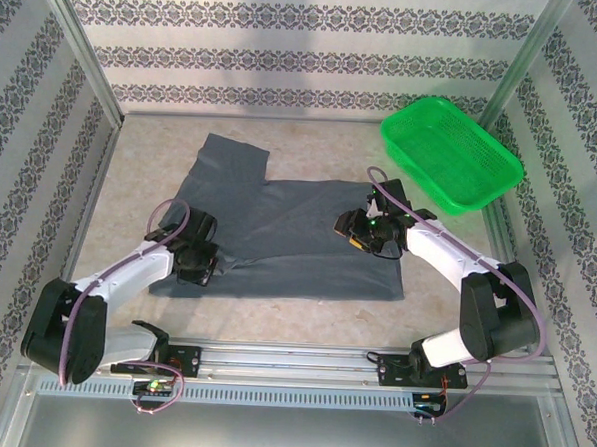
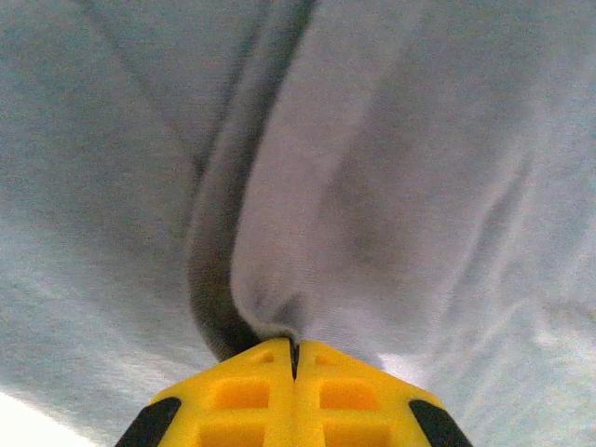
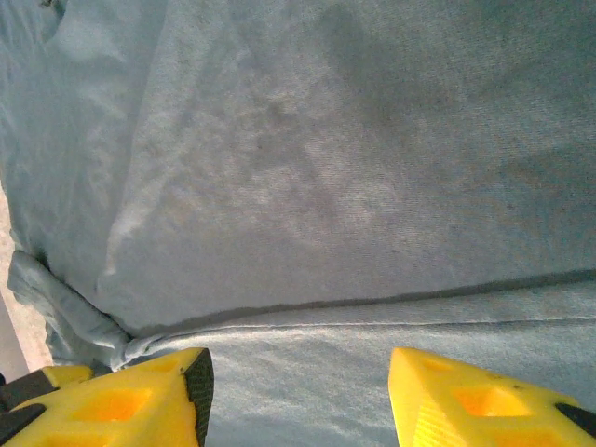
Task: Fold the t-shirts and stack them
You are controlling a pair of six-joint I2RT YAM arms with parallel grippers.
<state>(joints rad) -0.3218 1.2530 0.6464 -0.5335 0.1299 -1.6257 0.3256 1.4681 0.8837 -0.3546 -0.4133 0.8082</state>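
Observation:
One dark slate-grey t-shirt (image 1: 288, 233) lies spread on the table, partly folded, with a sleeve reaching toward the back left. My left gripper (image 1: 198, 263) sits at the shirt's near left edge. In the left wrist view its yellow fingertips (image 2: 294, 349) are pressed together, pinching a raised ridge of the grey fabric (image 2: 372, 205). My right gripper (image 1: 363, 232) hovers low over the shirt's right part. In the right wrist view it (image 3: 296, 396) stands open, its fingers (image 3: 140, 405) either side of flat cloth, just short of a hemmed edge (image 3: 372, 303).
A green mesh basket (image 1: 450, 151) stands at the back right, off the shirt. Patterned walls enclose the table on three sides. A metal rail (image 1: 301, 359) with the arm bases runs along the near edge. Bare tabletop (image 1: 141, 165) lies left of the shirt.

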